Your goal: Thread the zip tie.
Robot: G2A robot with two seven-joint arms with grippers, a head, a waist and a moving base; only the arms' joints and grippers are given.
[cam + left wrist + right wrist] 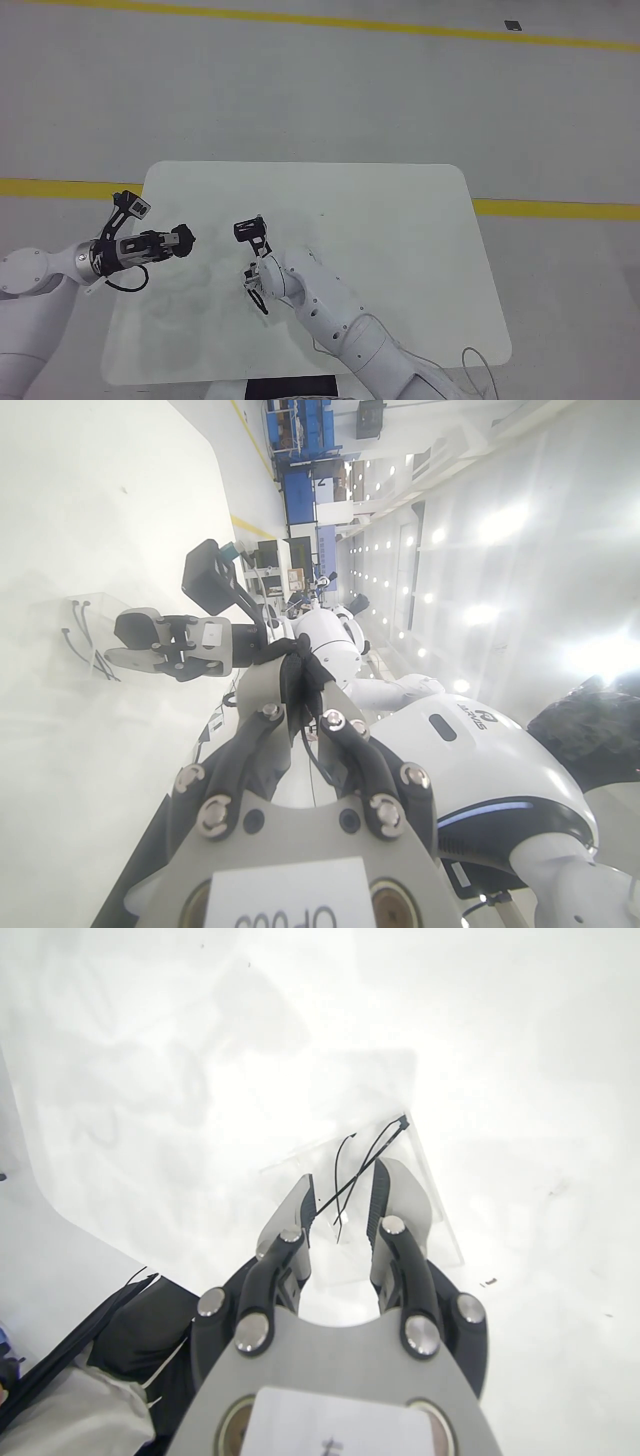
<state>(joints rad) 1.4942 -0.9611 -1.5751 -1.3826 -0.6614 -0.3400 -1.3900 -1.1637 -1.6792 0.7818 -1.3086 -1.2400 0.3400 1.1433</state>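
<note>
zip ties (350,1183) lie crossed, heads pointing away from right tool (344,1171) — open, empty.

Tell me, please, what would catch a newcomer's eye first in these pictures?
The right tool hangs open over thin black zip ties lying crossed in a clear tray on the white table. The left tool hovers beside it, nearer the table's left edge.
</note>
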